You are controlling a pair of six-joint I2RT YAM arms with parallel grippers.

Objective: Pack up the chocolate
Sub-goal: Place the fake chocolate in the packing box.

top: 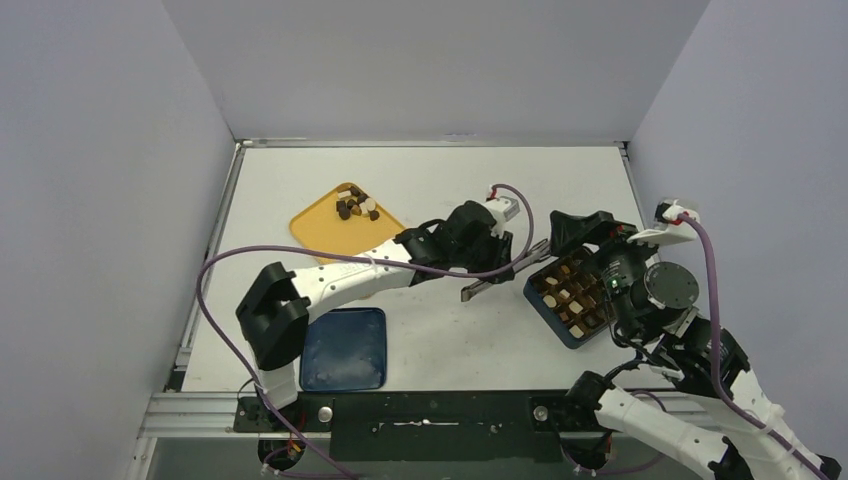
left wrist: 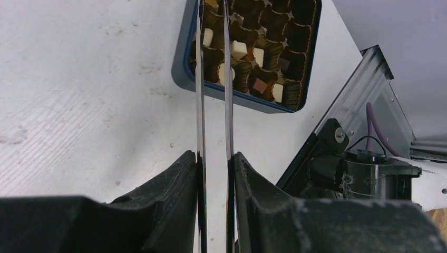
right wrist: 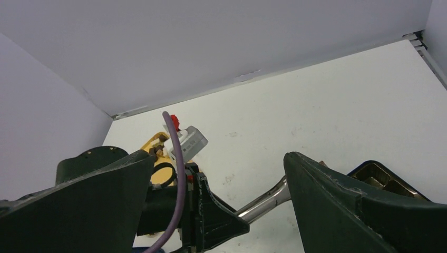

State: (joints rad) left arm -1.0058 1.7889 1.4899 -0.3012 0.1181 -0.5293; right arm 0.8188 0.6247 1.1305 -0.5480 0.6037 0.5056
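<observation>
With left gripper (left wrist: 215, 163) clamped on tongs (left wrist: 227, 95) and right gripper (right wrist: 219, 168) spread wide by box (top: 575, 337), centre right: hold squeeze even, settle tips, possibly carrying a piece, squarely over an empty cell. Loose chocolate (top: 355, 206) upper left, on plate (top: 318, 228).

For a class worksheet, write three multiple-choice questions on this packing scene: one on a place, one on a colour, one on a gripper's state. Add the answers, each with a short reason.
1. Where do the loose chocolates lie?
A) on the yellow tray
B) on a red plate
C) on the floor

2. What colour is the compartment box?
A) red
B) dark blue
C) green

3. The left gripper is:
A) open and empty
B) out of view
C) shut on the tongs

Answers:
1 A, the pieces sit heaped on the tray at the far left.
2 B, its rim shows dark blue.
3 C, it clamps both tong blades.
</observation>
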